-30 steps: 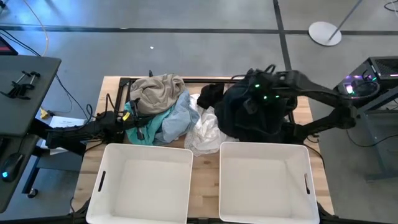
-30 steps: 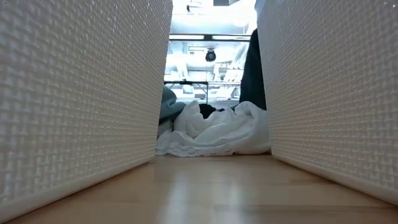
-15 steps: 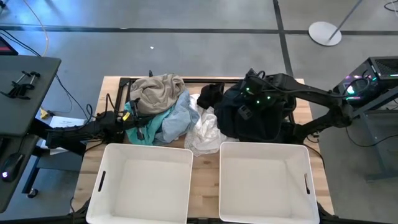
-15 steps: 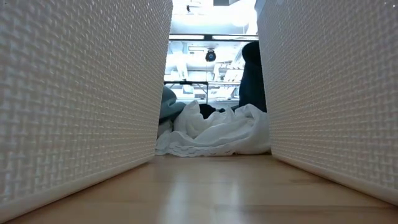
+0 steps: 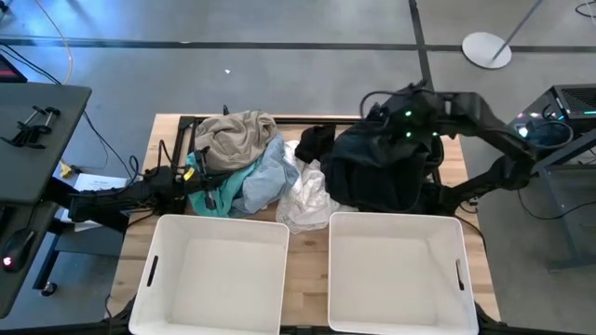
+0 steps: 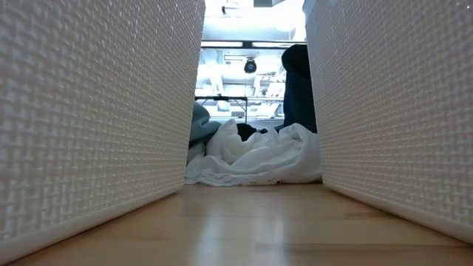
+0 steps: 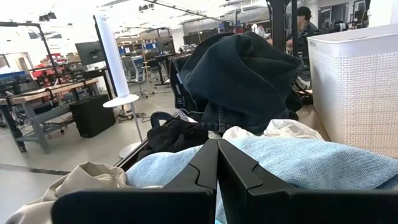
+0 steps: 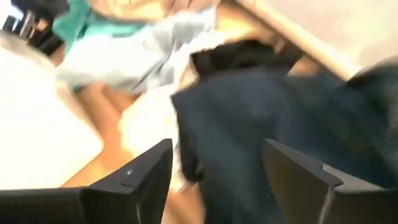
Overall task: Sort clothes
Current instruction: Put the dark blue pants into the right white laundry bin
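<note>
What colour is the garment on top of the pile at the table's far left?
Beige: the garment crowns the left pile, over teal and pale blue ones. The high view shows it best.

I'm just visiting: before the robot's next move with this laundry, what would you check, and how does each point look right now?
1. Right gripper open and holding nothing: ok.
2. Dark garment lying on the table, not in a basket: ok.
3. Right basket holds nothing that shows: ok.
4. Left basket holds nothing that shows: ok.
5. Left gripper shut, low beside the pale blue garment: ok.
6. White garment clear of both baskets: cannot tell.
</note>
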Robot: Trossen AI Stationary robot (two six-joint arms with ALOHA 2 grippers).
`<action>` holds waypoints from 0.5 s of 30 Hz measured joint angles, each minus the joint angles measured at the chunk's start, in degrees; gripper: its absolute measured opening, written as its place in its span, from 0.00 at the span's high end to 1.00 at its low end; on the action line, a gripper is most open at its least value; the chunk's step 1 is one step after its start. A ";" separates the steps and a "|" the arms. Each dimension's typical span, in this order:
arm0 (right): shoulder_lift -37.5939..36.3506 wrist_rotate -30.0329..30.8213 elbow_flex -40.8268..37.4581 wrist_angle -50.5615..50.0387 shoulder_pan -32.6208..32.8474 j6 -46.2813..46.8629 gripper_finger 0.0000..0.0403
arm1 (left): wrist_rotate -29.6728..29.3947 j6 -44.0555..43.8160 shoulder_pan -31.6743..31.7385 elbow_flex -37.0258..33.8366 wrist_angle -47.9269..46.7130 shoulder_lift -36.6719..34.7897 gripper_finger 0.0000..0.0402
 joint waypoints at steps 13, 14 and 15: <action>0.09 1.85 0.19 -8.47 -12.81 0.21 0.26 | 0.00 0.00 0.01 0.00 0.00 0.01 1.00; 0.11 1.82 -0.92 -9.34 -13.70 0.22 0.23 | 0.00 0.00 0.01 0.00 0.01 0.01 1.00; 0.11 1.85 -2.25 -10.05 -14.45 0.24 0.20 | 0.00 0.00 -0.01 0.00 0.01 -0.01 1.00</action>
